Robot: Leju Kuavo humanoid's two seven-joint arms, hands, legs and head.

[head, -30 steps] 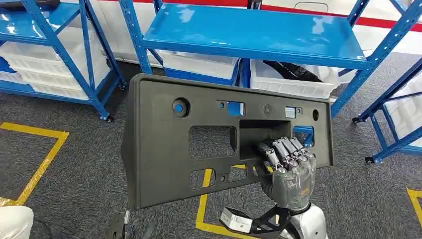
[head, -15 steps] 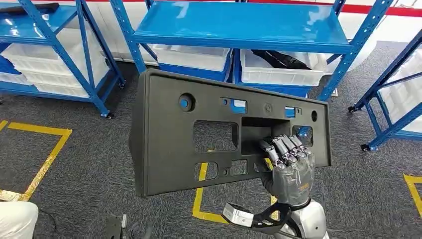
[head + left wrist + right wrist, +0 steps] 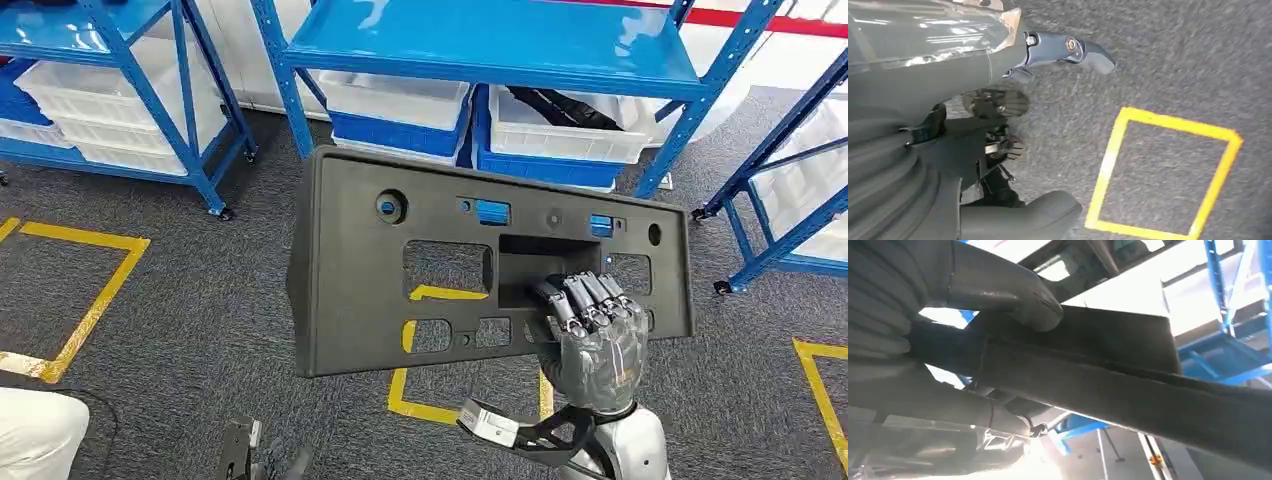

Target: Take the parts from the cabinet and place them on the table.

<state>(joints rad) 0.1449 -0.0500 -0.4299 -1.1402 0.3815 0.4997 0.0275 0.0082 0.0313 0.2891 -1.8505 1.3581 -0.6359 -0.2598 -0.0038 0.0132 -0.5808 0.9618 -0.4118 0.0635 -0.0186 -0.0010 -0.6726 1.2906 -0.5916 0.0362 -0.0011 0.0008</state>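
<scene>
A large black plastic panel (image 3: 380, 290) with several cut-outs hangs in the air in front of me, tilted, above the grey carpet. My right hand (image 3: 595, 335) grips it at its lower right, fingers hooked into the rectangular recess. In the right wrist view the thumb presses on the panel's edge (image 3: 1128, 385), and my right hand (image 3: 923, 340) is wrapped around it. My left hand (image 3: 923, 150) hangs over the floor with nothing in it, its fingers (image 3: 1068, 47) apart from the thumb.
A blue shelf rack (image 3: 500, 45) stands straight ahead, with white bins (image 3: 565, 125) under its empty shelf. More blue racks stand at the left (image 3: 190, 110) and right (image 3: 790, 200). Yellow tape squares (image 3: 80, 320) mark the carpet.
The whole view has shifted a little. The panel, still in my right hand's grip, has moved slightly rightward in the picture.
</scene>
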